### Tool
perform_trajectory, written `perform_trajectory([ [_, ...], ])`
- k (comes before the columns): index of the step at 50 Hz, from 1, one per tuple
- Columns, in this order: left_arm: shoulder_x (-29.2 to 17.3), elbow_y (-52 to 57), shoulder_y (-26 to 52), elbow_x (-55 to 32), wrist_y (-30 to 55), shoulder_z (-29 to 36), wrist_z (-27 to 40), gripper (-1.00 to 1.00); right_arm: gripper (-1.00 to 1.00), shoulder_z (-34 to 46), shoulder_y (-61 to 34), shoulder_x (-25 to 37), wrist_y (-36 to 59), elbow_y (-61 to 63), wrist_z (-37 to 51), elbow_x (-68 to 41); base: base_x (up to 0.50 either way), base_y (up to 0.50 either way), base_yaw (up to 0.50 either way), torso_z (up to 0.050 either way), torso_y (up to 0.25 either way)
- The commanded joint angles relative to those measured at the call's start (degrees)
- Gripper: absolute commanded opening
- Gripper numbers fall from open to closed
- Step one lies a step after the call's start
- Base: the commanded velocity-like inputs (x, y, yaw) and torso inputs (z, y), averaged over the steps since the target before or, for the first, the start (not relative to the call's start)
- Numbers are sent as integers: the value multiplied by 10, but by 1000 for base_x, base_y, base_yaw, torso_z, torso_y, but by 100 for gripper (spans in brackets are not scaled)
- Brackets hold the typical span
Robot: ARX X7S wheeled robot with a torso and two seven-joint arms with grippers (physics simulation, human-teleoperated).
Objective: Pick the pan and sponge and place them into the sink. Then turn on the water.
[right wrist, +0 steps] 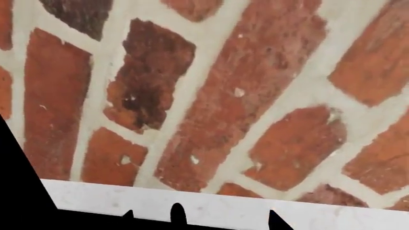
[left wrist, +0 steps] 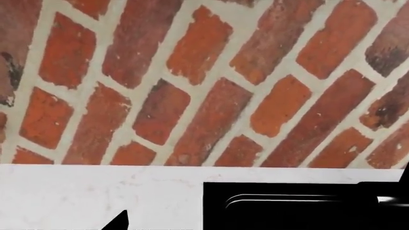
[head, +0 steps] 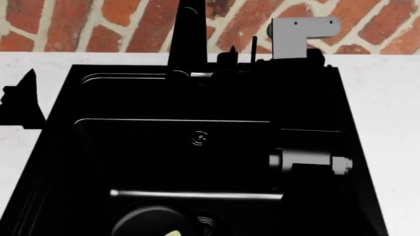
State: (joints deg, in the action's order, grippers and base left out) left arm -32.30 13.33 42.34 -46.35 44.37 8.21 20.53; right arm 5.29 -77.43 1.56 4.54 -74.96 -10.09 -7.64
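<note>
No brand, label or writing is legible in any view. Head view: glossy black sink (head: 59, 147) fills the white marbled counter (head: 387, 98) almost to its back edge, w/ a stepped inner ledge, a round drain (head: 199, 138) near the basin's centre, and a tall black faucet (head: 189, 34) at the rear rim against a red brick wall (head: 85, 24). The pan (head: 151, 219) lies inside the sink by the near edge, all black, round and shallow, only partly in frame; a thin bright bar crossing the basin just behind it may be its handle, can't tell. A sliver of pale yellow sponge (head: 172, 233) shows at the pan's near side, cut off by the frame, so whether it sits in or beside the pan is unclear. Right arm (head: 308, 164) reaches across the sink's right side toward the back-right corner, its grey-capped end near the wall; right gripper (head: 239, 51) stands at the rear rim just right of the faucet, black on black, spread or pressed together can't be told. Left gripper (head: 23, 101) is a dark shape over the counter off the sink's left edge; its jaw state can't be told either. Wrist views: mostly brick, counter strip, sink rim (left wrist: 300, 206).
</note>
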Motion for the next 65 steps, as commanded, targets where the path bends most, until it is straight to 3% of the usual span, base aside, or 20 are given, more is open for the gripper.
perform_trajectory([
  [1,0,-2,-3,-8,0,-6,0,100,100,-18,-7,1,-2,0,4,16,0,0,0,0,0],
  [29,-3,-4,-4,17,-15,17,-6,100,100,-40,-7,-4,5,0,1,41,0,0,0,0,-3],
  [65,-5,-7,-16,-11,-13,-9,1,100,100,-58,-11,16,2,1,23,43,0,0,0,0,-33],
])
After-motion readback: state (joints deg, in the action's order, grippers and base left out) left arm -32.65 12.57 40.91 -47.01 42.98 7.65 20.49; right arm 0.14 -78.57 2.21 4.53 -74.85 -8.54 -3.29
